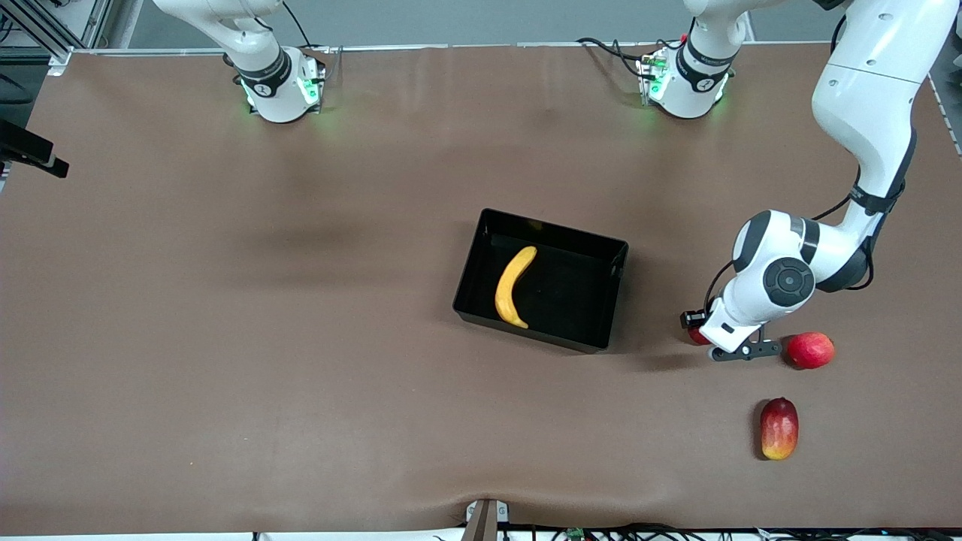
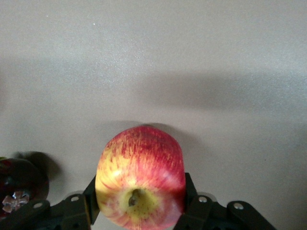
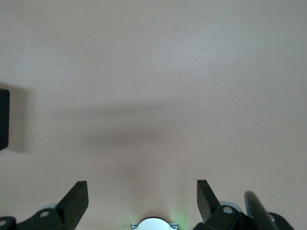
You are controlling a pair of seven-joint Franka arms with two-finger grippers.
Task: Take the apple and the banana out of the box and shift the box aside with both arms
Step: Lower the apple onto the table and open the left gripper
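Note:
The yellow banana (image 1: 514,286) lies in the black box (image 1: 615,264) at the table's middle. My left gripper (image 1: 719,342) is low at the table, toward the left arm's end, beside the box. In the left wrist view its fingers (image 2: 191,191) press both sides of the red apple with yellow patches (image 2: 140,182). From the front only a red edge of the apple (image 1: 699,336) shows under the hand. My right gripper (image 3: 142,199) is open and empty, held high over bare table near its own base; its fingers show at the front view's left edge.
A plain red round fruit (image 1: 810,350) lies right beside the left gripper; it also shows dark in the left wrist view (image 2: 17,184). A red-yellow mango (image 1: 778,428) lies nearer the front camera. A black object (image 3: 4,120) sits at the right wrist view's edge.

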